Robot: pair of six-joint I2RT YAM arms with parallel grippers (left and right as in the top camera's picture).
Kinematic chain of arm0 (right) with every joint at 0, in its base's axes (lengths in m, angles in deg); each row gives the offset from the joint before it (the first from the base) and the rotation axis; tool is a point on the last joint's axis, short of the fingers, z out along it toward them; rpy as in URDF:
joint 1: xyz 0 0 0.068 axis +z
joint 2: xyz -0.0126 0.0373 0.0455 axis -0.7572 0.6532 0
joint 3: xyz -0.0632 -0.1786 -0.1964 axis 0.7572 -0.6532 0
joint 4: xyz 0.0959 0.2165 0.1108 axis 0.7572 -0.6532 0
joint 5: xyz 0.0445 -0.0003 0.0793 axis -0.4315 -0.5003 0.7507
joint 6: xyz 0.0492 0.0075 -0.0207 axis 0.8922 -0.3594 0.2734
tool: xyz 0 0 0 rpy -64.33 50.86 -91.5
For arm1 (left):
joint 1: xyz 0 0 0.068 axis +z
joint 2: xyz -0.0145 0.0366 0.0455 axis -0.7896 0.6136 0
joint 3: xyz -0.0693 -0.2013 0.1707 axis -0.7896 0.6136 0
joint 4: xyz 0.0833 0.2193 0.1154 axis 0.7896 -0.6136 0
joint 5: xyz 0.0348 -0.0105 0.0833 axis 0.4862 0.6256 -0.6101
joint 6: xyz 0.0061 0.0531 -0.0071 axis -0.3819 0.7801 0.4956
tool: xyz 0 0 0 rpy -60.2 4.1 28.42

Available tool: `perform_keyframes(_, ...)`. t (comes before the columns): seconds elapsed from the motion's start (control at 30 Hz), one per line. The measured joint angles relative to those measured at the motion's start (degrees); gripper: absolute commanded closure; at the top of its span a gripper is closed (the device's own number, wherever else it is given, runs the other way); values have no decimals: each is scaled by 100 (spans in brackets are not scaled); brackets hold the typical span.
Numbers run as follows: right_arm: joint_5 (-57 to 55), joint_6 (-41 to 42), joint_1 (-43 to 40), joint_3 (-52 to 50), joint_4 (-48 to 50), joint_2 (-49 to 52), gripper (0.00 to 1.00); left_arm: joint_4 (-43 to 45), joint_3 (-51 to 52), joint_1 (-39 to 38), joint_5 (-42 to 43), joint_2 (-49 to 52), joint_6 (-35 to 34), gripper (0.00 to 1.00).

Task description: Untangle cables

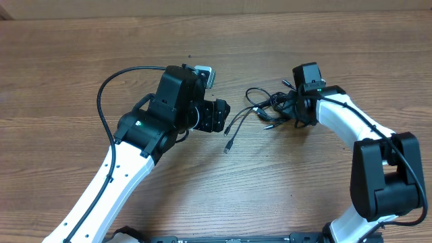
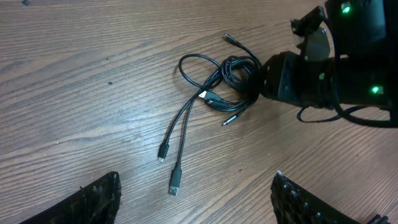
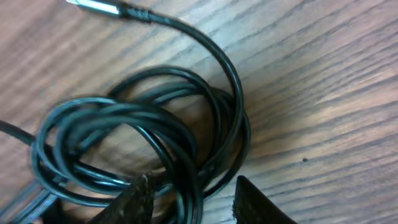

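Note:
The cables (image 1: 260,108) lie as a knotted bundle of thin black cords on the wooden table between my two arms. In the left wrist view the loops (image 2: 227,74) sit far ahead, and two plug ends (image 2: 174,185) trail toward my left gripper (image 2: 196,202). That gripper is open wide with nothing between its fingers (image 2: 99,199). My right gripper (image 1: 291,108) is down in the right side of the bundle. In its wrist view the coiled cables (image 3: 143,118) fill the frame, and strands pass between the partly open fingers (image 3: 140,199) of my right gripper (image 3: 194,180), with a gap at the right finger.
The wooden table (image 1: 81,61) runs on all sides. A thick black arm wire (image 1: 101,101) arcs at the left of the left arm. A small grey-white box (image 1: 204,73) sits behind the left wrist.

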Motion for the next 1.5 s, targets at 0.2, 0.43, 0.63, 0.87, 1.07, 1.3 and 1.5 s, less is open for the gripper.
perform_keyframes(0.2, 17, 7, 0, -101, 223, 0, 70, 0, 0, 0, 0, 79, 0, 23)
perform_keyframes(0.43, 26, 13, 0, -101, 387, 168, 79, 2, 0, 0, 0, 79, 0, 22)
perform_keyframes(0.63, 116, 31, 2, -98, 409, 199, 96, 0, 0, 0, 0, 79, 0, 23)
perform_keyframes(0.87, 133, 2, 0, -61, 323, 199, 96, -7, 0, 0, 0, 81, 0, 23)
perform_keyframes(1.07, 444, -37, -4, 109, -98, 188, 96, -15, 0, 0, 0, 81, 0, 25)
perform_keyframes(1.3, 1445, -173, -4, 168, 70, -503, 96, -17, 0, 0, -55, 81, -4, 21)
perform_keyframes(1.5, 2214, -343, -4, 262, 334, -1429, 96, -20, 0, 0, -136, 81, -22, 20)
